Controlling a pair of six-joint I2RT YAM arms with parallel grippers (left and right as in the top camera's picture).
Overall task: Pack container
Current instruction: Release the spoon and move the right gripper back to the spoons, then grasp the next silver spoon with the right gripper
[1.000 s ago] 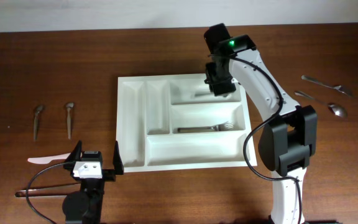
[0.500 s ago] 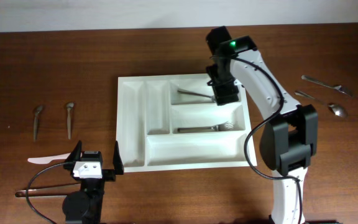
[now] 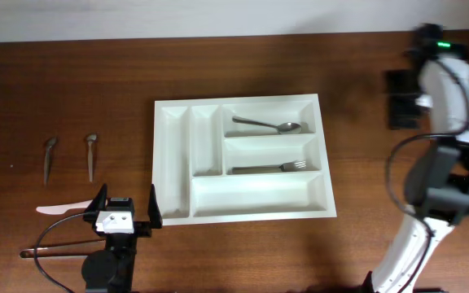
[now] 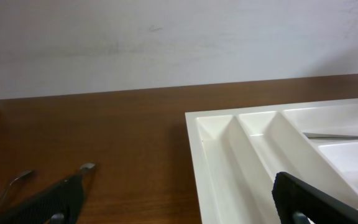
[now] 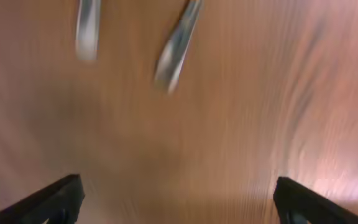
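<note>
The right arm reaches out toward the far right of the brown wooden table (image 3: 72,81), its white links streaked with motion blur. The right gripper (image 3: 403,99) hangs over bare wood with its jaws spread wide and nothing between them. In its wrist view 2 blurred silver pieces (image 5: 178,46) lie on the wood ahead. The left arm sits low at the near left edge, and the left gripper (image 3: 124,210) is likewise fully spread and empty.

The large white rectangular plastic cutlery tray (image 3: 159,163) lies at the middle of the table, well apart from the right gripper and just beside the left one, whose right finger is near the tray's front left corner. A silver metal spoon (image 3: 267,124) lies in the upper horizontal compartment and a silver metal fork (image 3: 271,168) in the one below it. Left of the tray lie 2 small metal spoons (image 3: 90,155) and a white plastic knife (image 3: 63,208).

1 second ago the right gripper stood over the upper horizontal compartment. It has since let the spoon go there and swung away to the right, while the left arm has not moved
</note>
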